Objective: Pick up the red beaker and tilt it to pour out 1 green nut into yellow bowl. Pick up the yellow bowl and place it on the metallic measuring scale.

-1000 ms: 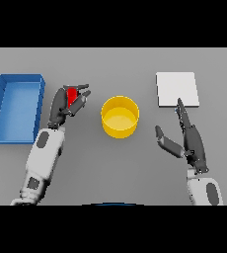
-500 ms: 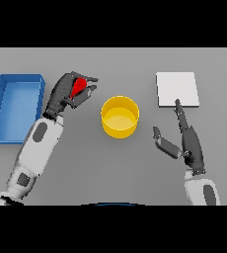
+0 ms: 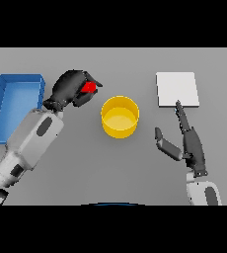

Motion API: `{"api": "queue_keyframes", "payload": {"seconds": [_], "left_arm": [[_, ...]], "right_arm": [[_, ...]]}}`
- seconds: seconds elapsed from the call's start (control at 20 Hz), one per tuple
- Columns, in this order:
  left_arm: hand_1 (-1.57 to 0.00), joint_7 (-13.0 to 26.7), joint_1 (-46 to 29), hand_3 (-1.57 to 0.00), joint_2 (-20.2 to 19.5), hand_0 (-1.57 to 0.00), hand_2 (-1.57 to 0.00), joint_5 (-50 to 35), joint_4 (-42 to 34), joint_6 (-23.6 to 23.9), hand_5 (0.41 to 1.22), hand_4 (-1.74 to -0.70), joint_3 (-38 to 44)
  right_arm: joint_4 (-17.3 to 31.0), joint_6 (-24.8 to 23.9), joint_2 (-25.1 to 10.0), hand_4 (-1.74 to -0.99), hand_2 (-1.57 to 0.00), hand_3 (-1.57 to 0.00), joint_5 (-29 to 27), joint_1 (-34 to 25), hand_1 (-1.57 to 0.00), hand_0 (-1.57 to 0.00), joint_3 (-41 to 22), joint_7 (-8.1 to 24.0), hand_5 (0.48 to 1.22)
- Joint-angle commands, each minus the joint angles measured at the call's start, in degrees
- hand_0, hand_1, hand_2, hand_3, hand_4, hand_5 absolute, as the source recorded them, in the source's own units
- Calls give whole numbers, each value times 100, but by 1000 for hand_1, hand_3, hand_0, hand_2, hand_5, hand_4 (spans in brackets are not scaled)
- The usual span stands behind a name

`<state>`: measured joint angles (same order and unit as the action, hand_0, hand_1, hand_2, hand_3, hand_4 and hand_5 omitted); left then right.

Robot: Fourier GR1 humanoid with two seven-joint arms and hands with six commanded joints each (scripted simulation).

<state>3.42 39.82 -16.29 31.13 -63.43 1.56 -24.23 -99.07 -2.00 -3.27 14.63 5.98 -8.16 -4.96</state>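
Head view shows your left hand clenched around the red beaker, lifted just beside the left rim of the yellow bowl but not yet over its opening. Only a small patch of red shows between the dark fingers, so you cannot tell how far the beaker is tipped or where its mouth points, and the green nut is not visible.

To do the pour well, I would carry the beaker a little further right until its lip sits above the middle of the bowl, then roll the wrist slowly so one nut slides out rather than being flung past the far rim. Keep the grasp firm; the beaker looks small in the hand and could slip as it rotates.

Your right hand rests released on the counter, fingers straight, near the bowl's right side and just below the metallic measuring scale, whose near edge its fingertip almost reaches.

For room: the blue bin lies close behind your left forearm, so swing toward the bowl, not back. The stretch between bowl and scale is open counter, a short clear path for the later carry.
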Motion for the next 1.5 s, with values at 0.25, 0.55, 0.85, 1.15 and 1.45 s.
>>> {"api": "queue_keyframes", "payload": {"seconds": [0.25, 0.55, 0.85, 1.15, 1.45], "left_arm": [[-1570, -87, 980, -1570, -218, -1570, -1570, 1110, 696, -438, 1193, -1740, -1124], [-1571, -291, 1942, -1571, -130, -1571, -1571, 1767, 1324, -1272, 1214, -1672, -2144], [-1571, -458, 2503, -1571, -90, -1571, -1571, 2203, 1606, -1726, 1219, -1720, -3037], [-1571, -636, 2965, -1571, -11, -1571, -1571, 2687, 1889, -1698, 1220, -1735, -3882], [-1571, -834, 3476, -1571, 195, -1571, -1571, 3231, 2236, -1549, 1221, -1734, -4757]], "right_arm": [[61, 2, 48, -1264, 1, 1, -36, 20, 1, 1, 5, -48, 717], [118, -122, 123, -1237, 1, 1, 4, -146, 1, 1, 39, -11, 671], [151, -256, 184, -1195, 1, 1, 140, -78, 1, 1, 7, -53, 647], [161, -278, 185, -1180, 1, 1, 98, -74, 1, 1, 59, -15, 630], [47, -254, 162, -1162, 1, 1, 132, -53, 1, 1, 23, 56, 627]]}}
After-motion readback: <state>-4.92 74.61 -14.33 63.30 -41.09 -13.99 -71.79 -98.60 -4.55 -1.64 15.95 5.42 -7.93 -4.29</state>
